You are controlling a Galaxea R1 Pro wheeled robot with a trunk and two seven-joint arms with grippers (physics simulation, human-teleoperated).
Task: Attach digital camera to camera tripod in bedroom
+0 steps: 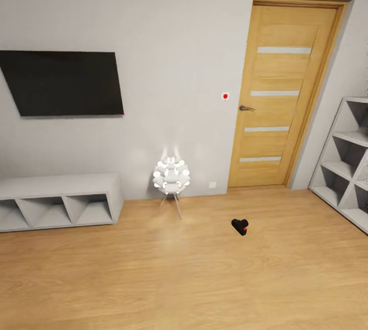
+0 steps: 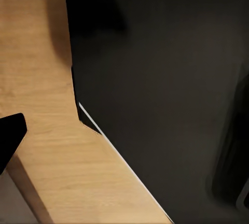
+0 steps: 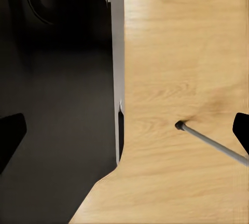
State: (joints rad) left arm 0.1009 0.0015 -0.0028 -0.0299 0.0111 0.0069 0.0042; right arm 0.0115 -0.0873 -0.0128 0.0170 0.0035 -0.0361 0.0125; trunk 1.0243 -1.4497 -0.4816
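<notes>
Looking across the bedroom, I see the small boxy black digital camera with its round red button [image 1: 240, 226] lying on the light wood floor [image 1: 153, 279], near the wooden door [image 1: 281, 95]. It looks light, rigid and smooth-sided; I'd grip its body, sparing the lens. The right gripper is apart.

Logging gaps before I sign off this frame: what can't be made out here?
- Digital camera, head view: too small to tell lens direction.
- Camera tripod, right wrist view: one leg, rest cut off by the edge.
- White shelf, head view: cut off at the edge.
</notes>
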